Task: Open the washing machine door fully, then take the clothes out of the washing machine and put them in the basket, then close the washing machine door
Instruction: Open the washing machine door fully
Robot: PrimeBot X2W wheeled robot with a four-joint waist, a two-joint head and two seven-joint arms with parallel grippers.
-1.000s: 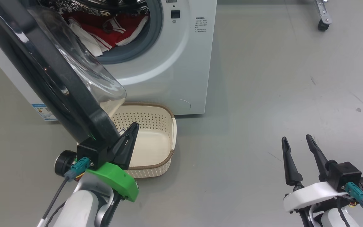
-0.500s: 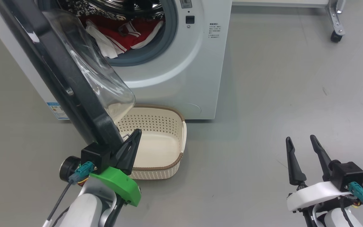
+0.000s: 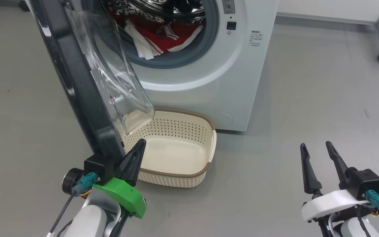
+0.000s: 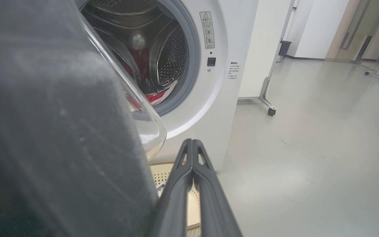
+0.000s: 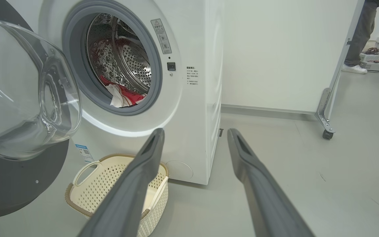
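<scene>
One clenched left gripper (image 3: 140, 143) sits just right of the lower rim of the washing machine door (image 3: 77, 89); the released right gripper (image 3: 315, 144) hangs well apart.

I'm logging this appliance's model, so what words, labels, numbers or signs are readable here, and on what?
Nothing is legible enough to quote.
Warning sticker on the washing machine front: triangle sign visible, print too small.
Printed text block lower right of it: too small.
Blue label at the lower corner: blurred.

door (image 4: 44, 131) blurred close-up, basket (image 3: 176, 180) pt. hidden behind it
</scene>
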